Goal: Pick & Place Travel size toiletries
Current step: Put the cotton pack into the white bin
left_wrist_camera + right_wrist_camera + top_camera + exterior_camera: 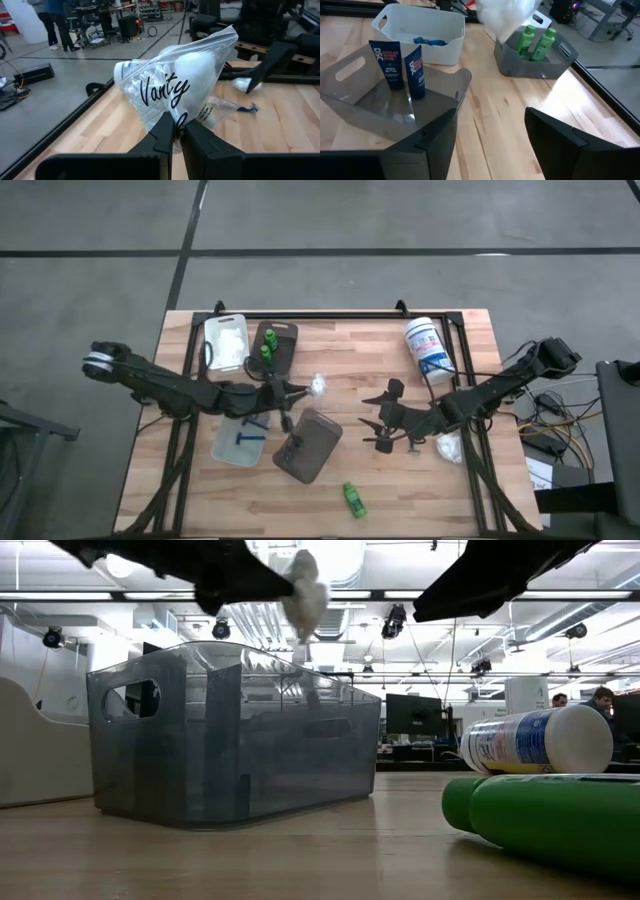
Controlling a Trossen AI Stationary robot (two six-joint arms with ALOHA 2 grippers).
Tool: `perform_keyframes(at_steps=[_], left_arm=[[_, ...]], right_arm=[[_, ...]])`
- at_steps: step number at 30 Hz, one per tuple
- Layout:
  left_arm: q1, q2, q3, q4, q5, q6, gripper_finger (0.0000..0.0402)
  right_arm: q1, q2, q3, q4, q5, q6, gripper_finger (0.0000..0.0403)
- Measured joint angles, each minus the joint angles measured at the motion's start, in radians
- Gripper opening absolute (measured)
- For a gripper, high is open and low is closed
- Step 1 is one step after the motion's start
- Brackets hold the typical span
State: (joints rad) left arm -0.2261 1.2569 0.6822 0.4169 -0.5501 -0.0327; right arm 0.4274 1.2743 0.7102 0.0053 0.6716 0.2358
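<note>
From above, the left gripper (300,389) holds a small lumpy white packet (319,386) over the middle of the wooden surface (400,490), jaws pinched tight on it. Its wrist view shows more: the packet (175,85) is a clear bag of cotton swabs. The right gripper (378,423) waits nearby with jaws apart, holding nothing. Its own view shows two dark blue tubes (402,67) standing in the clear grey tray (380,110) and two green bottles (535,42) in the dark grey tray (540,67).
</note>
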Motion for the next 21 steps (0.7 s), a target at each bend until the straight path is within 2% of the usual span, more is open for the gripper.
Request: perform_keyframes(at_steps=[7, 12, 17, 21], left_arm=[[0.032, -0.171, -0.11, 0.003, -0.007, -0.019, 0.0026], [0.065, -0.288, -0.187, 0.0, -0.061, -0.021, 0.0026], [0.129, -0.392, -0.25, -0.012, -0.063, -0.051, 0.0026], [0.198, -0.455, -0.268, -0.096, -0.062, -0.091, 0.0026]], right_arm=[[0.0, -0.029, 0.0, -0.011, 0.0, -0.007, 0.0213], [-0.001, -0.062, 0.0, -0.04, 0.001, -0.011, 0.0207], [-0.003, -0.104, -0.003, -0.09, 0.001, -0.011, 0.0199], [-0.003, -0.137, -0.009, -0.119, 0.001, -0.011, 0.0192]])
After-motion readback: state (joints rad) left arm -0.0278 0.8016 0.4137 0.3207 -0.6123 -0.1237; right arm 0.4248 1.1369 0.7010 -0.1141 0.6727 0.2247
